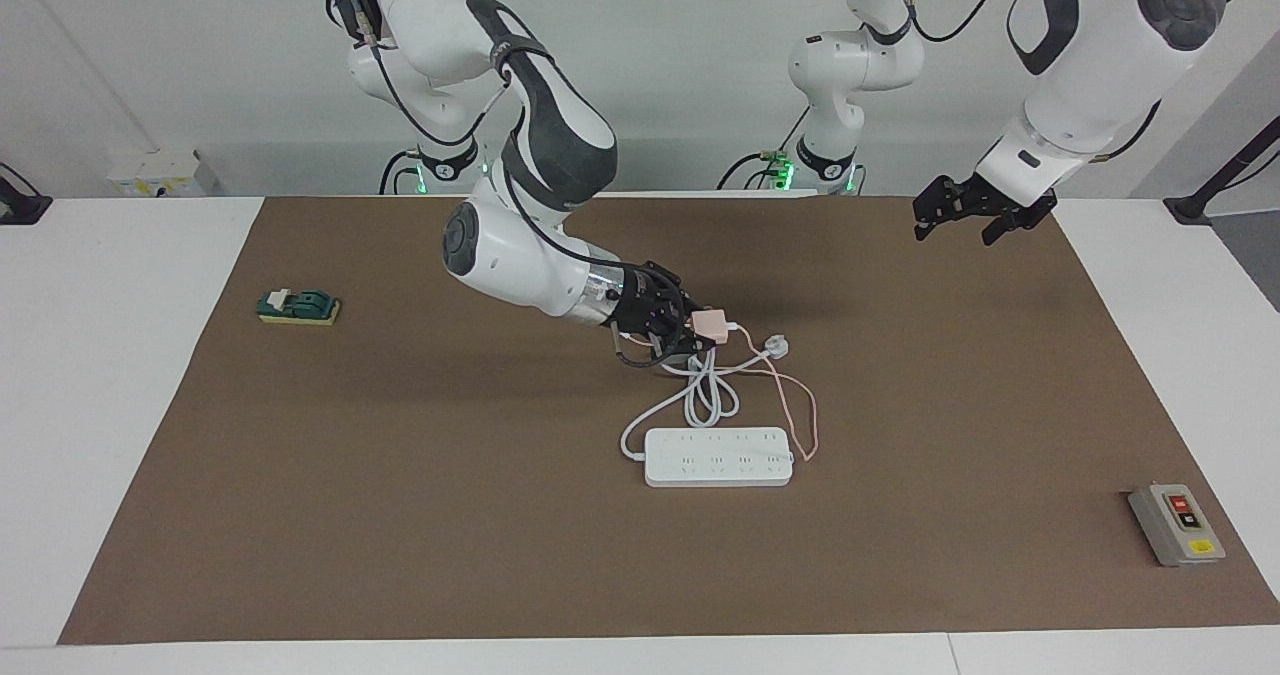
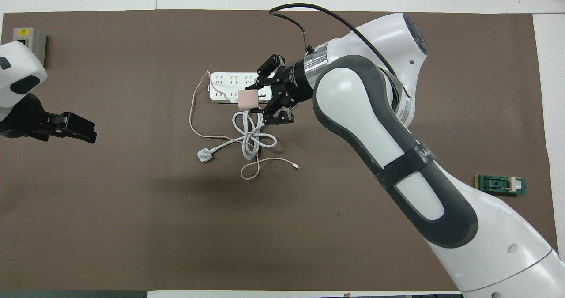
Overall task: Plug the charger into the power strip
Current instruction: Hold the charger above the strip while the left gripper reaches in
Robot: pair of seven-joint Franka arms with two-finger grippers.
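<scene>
White counter against a plain pale wall, most of it covered by a brown mat.

Charger: small pale pink cube, grasped in the right hand, lifted off the mat over the loops of the strip's white cord. Prongs visible in the overhead view, pointing toward the right hand's palm. Its thin pink cable trails down to the mat and curls beside the power strip; the free connector end lies nearer the robots.

Handling judgement: the cube looks light and rigid with smooth plastic faces, likely slippery under a shallow pinch; best taken across two flat faces, clear of the prong face. The cable is limp and could drag or snag on the white cord.

Power strip: long flat white bar, two rows of sockets, all apparently vacant, lying on the mat farther from the robots than the charger's position. Probably light enough to slide under insertion force. Its round white plug rests on the mat near the charger.

Left hand moves through the air over the mat at the left arm's end, fingers spread, nothing in it.

Also present: grey button box, and a small green block at the right arm's end. No containers here.
</scene>
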